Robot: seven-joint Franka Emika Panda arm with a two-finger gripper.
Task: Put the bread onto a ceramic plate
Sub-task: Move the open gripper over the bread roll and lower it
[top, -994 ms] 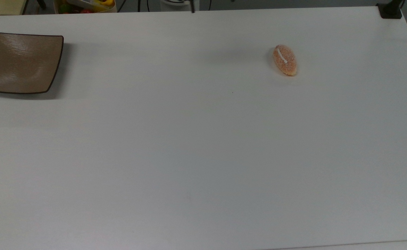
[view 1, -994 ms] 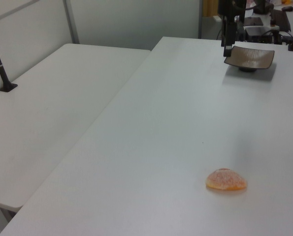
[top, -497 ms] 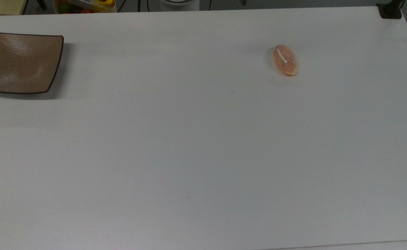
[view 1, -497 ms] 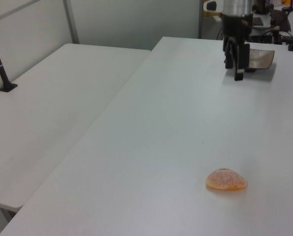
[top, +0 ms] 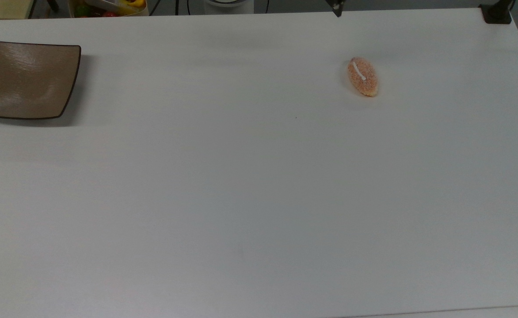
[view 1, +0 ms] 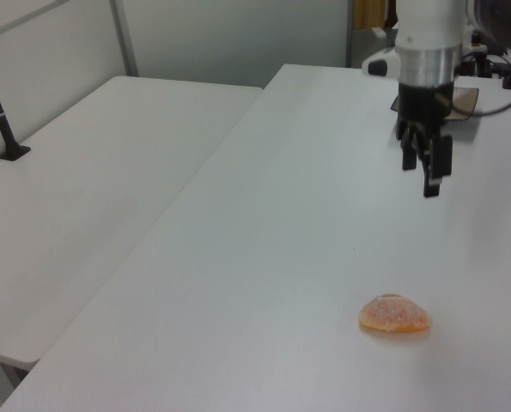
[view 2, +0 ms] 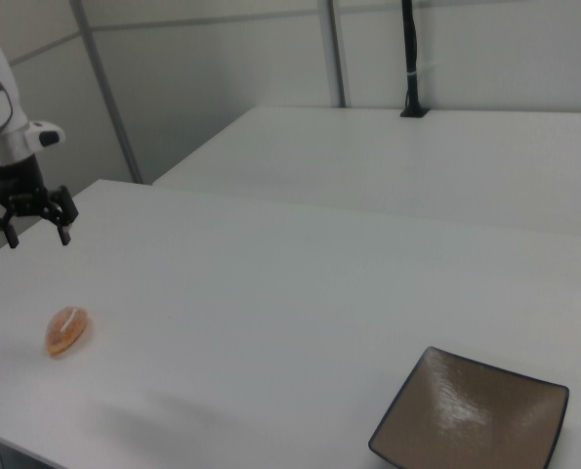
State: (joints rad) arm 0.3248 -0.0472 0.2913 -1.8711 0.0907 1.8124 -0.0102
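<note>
The bread is a small orange-tan oval roll with a white streak, lying on the white table at the top view's upper right. The ceramic plate, square and brown with a dark rim, sits bare at the top view's far left. My gripper hangs open above the table, up and left of the bread in the right view, holding nothing. In the left view the gripper is between the bread and the plate, whose greater part the arm hides. A dark fingertip pokes in at the top view's upper edge.
A second white table adjoins on the left view's left, with a black pole clamped on it. A black clamp sits at the top view's upper right corner. A box of colourful items lies beyond the table's far edge.
My gripper has travelled from beside the plate toward the bread, coming nearer in the left view. Its fingertip has moved right along the top view's upper edge. Bread and plate have not moved.
</note>
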